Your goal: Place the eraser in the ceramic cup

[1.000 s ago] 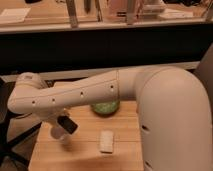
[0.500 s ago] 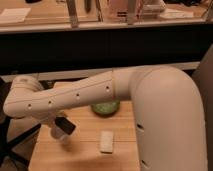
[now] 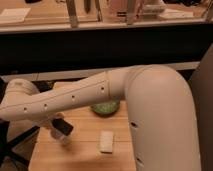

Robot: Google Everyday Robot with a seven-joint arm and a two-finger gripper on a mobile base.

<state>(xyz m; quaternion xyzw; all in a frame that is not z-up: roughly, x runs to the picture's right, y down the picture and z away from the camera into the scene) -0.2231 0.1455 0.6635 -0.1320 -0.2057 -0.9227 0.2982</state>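
eraser [image 3: 63,126] is sitting as a dark block at the gripper [image 3: 62,131], low over the table's [image 3: 85,152] left side; jaws are pressing together on it. cup [image 3: 64,138] is lying mostly hidden right under the gripper. pad [image 3: 106,141] is lying at 3 o'clock of it, apart. green bowl [image 3: 105,107] is sitting at 1 o'clock, partly behind the arm [image 3: 75,97].

I see dim, warm light, soft blur throughout, deep shadow behind the table [image 3: 82,150], tool [image 3: 62,127] murky
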